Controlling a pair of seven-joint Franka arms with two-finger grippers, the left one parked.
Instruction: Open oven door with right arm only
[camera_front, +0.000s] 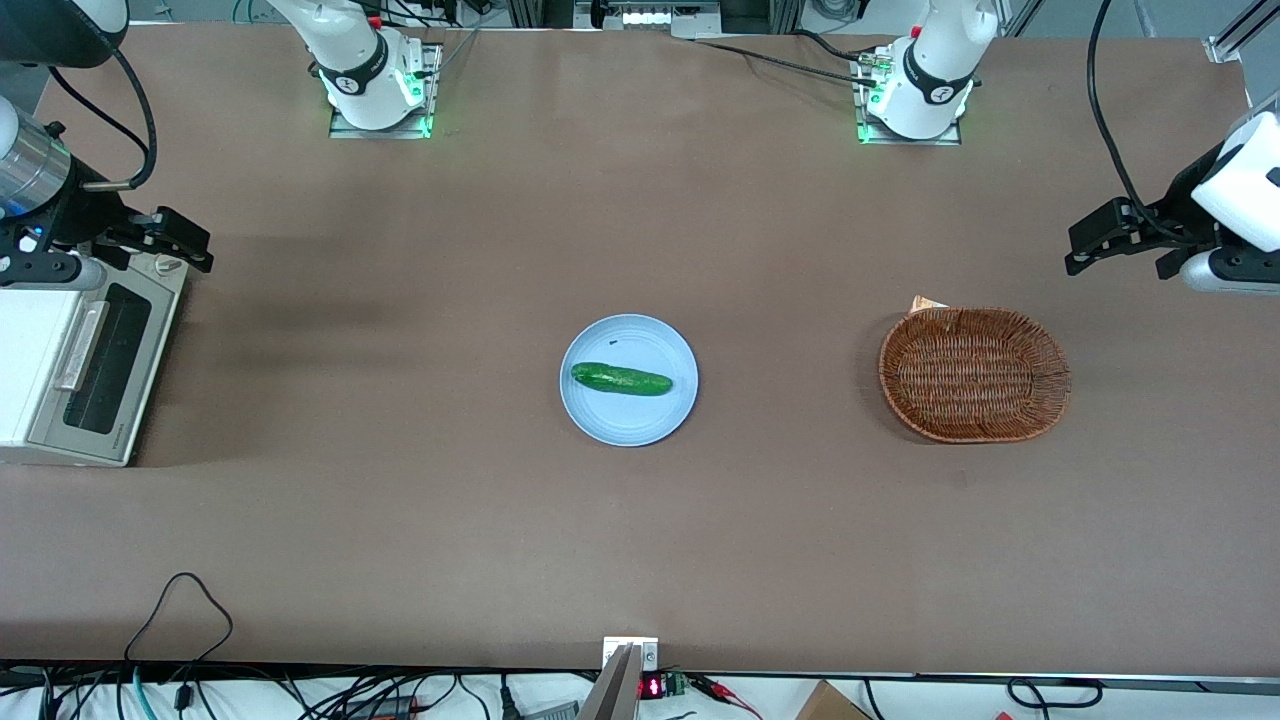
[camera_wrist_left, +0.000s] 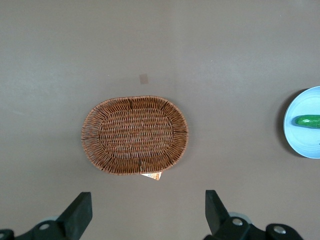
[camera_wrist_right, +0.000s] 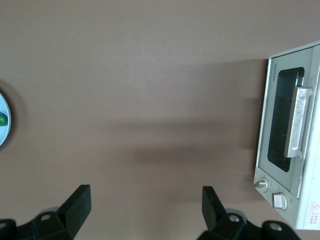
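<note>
The white toaster oven stands at the working arm's end of the table. Its oven door is shut, with a dark glass window and a silver bar handle. The door also shows in the right wrist view, with its handle and two knobs beside it. The right arm with its silver wrist hangs above the oven's end farther from the front camera. Its black gripper is open and empty, above the table just beside the oven. Its fingers stand wide apart over bare table.
A light blue plate with a green cucumber lies mid-table. A brown wicker basket lies toward the parked arm's end. The two arm bases stand along the table edge farthest from the front camera. Cables hang at the near edge.
</note>
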